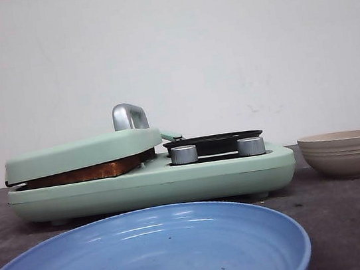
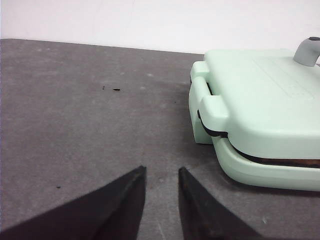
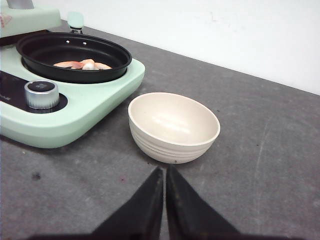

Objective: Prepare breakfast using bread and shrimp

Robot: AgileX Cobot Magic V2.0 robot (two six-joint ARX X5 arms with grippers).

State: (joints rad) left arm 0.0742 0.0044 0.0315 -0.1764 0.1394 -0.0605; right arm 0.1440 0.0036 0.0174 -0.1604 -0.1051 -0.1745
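Bread [image 1: 88, 173]: you see only its browned edge, lying flat and running left to right, pressed under the lowered lid [image 1: 82, 153] of the green breakfast maker [image 1: 153, 186]. Shrimp [image 3: 82, 64] lie in its black pan [image 3: 74, 56]. Left gripper [image 2: 161, 200]: slightly parted, empty. Right gripper [image 3: 164, 200]: nearly closed, empty, near the beige bowl [image 3: 174, 126].

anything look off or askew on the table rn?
One thing: the sandwich press lid isn't fully down. It sits tilted, with a gap showing a brown slab, probably the bread, wedged under it. Minor: a few dark crumbs on the table. The beige bowl is upright and empty; nothing spilled.
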